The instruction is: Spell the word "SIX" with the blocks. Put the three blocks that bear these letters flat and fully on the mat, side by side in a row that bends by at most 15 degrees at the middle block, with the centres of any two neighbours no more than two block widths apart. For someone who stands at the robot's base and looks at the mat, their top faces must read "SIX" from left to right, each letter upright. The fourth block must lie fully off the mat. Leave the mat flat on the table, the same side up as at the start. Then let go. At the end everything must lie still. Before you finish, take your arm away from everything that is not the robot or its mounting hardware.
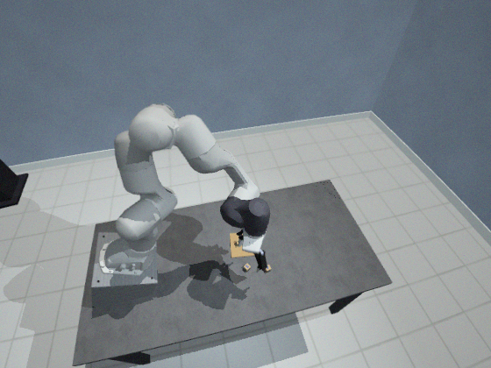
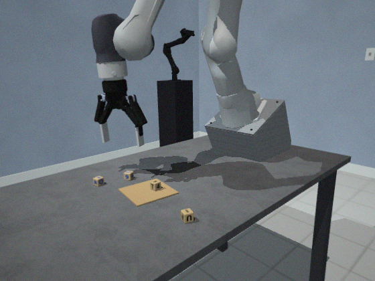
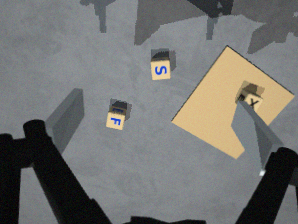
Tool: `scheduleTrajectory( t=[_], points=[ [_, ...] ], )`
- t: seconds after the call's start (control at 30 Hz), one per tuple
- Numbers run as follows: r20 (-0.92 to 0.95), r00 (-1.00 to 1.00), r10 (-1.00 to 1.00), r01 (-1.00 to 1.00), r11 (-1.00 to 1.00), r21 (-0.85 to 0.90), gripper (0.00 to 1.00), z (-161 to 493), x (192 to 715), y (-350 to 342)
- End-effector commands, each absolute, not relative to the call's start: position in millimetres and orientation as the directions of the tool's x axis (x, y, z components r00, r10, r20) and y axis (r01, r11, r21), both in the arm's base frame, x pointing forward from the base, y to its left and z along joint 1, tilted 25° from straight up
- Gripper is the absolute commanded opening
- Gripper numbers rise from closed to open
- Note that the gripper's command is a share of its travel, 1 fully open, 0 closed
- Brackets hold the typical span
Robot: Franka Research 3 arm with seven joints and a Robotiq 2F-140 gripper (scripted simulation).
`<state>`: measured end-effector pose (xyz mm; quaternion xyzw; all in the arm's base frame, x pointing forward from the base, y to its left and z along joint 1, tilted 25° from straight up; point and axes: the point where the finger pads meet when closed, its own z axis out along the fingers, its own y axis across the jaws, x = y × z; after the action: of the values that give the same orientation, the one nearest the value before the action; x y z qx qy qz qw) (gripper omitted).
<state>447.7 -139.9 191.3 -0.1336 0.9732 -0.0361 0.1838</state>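
Black gripper [image 2: 121, 133] hangs high above the dark grey table [image 2: 254, 187], fingers spread wide, nothing held. Small wooden X block [image 3: 252, 100] sits on the flat tan mat [image 3: 210, 117]. Wooden S block [image 3: 160, 69] just off the mat's edge, F block [image 3: 115, 120] farther out. Next, I'd say: move away from S and F, over to the lone block on the mat's other side. I block not readable.

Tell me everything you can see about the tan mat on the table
The tan mat is a thin, flat, plain square sheet lying on the dark grey table, turned at an angle to the table's edges. One wooden block showing a black X on top rests on it between the mat's centre and the middle of one edge. The other blocks sit off it; nothing else touches it.
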Motion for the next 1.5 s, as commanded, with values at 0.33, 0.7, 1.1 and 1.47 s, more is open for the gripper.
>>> scheduleTrajectory(
  t=[0.33,0.7,1.1,1.47],
  points=[
    [-0.379,-0.817,-0.435,-0.385,0.900,-0.203,1.00,197.1,431.5,-137.2],
    [-0.379,-0.817,-0.435,-0.385,0.900,-0.203,1.00,197.1,431.5,-137.2],
    [-0.379,-0.817,-0.435,-0.385,0.900,-0.203,1.00,197.1,431.5,-137.2],
    [-0.332,-0.738,-0.588,-0.525,0.809,-0.264,1.00,191.4,436.5,-114.8]
  ],
)
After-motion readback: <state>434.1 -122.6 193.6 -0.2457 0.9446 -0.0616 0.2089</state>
